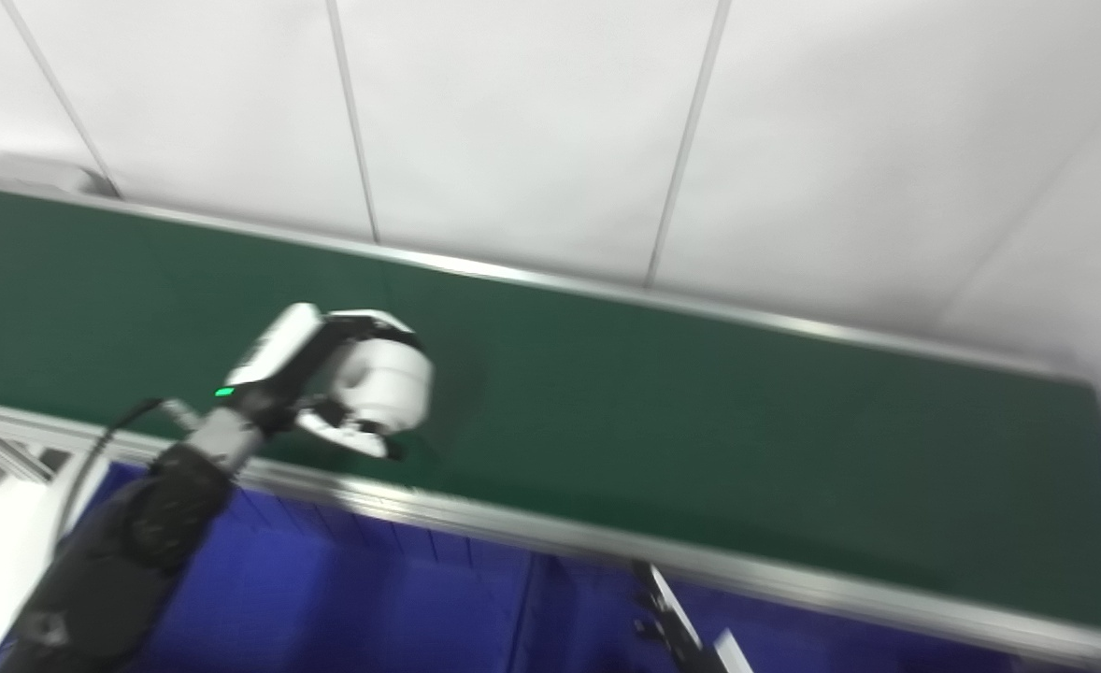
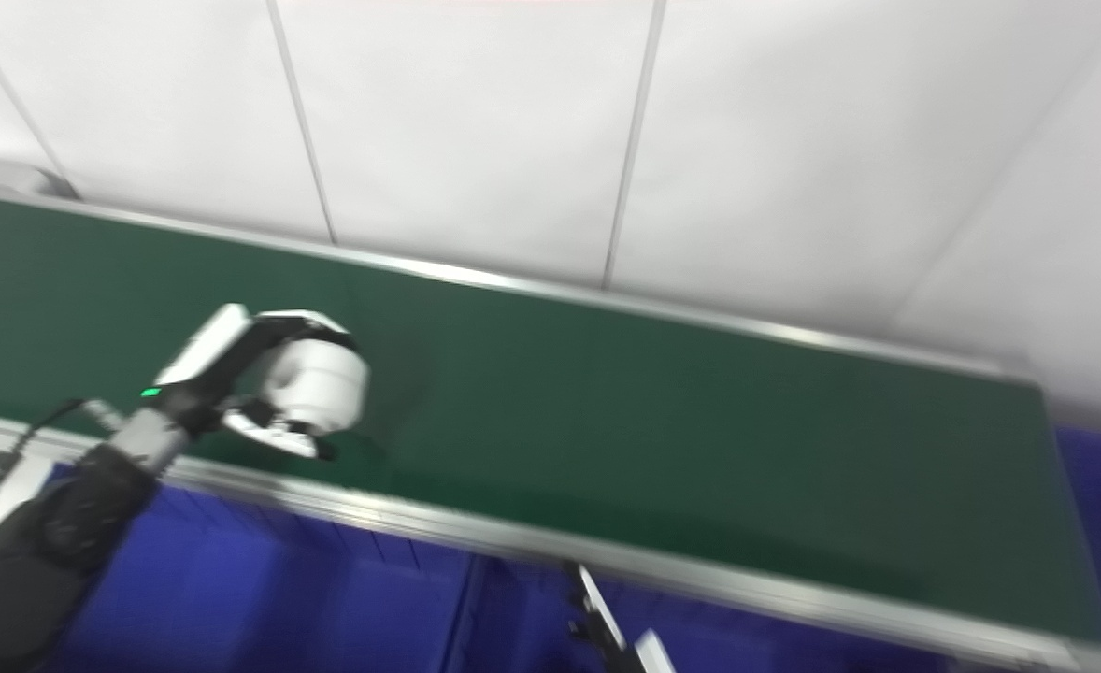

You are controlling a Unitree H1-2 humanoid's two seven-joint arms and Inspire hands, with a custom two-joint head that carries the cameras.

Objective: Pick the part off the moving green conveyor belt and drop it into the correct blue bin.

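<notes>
My left hand (image 1: 326,374) reaches over the near side of the green conveyor belt (image 1: 700,421) and is shut on a white cylindrical part (image 1: 387,383), holding it just above the belt. The same hand (image 2: 251,379) and the white part (image 2: 319,385) show in the right eye view. The pictures are blurred. Blue bins (image 1: 345,598) lie below the belt's near rail. My right hand is partly in view at the bottom edge.
A metal rail (image 1: 607,542) runs along the belt's near edge, another along its far edge (image 1: 607,290). A white panelled wall (image 1: 550,121) stands behind. The black and white fingertips of my right gripper poke up between the bins.
</notes>
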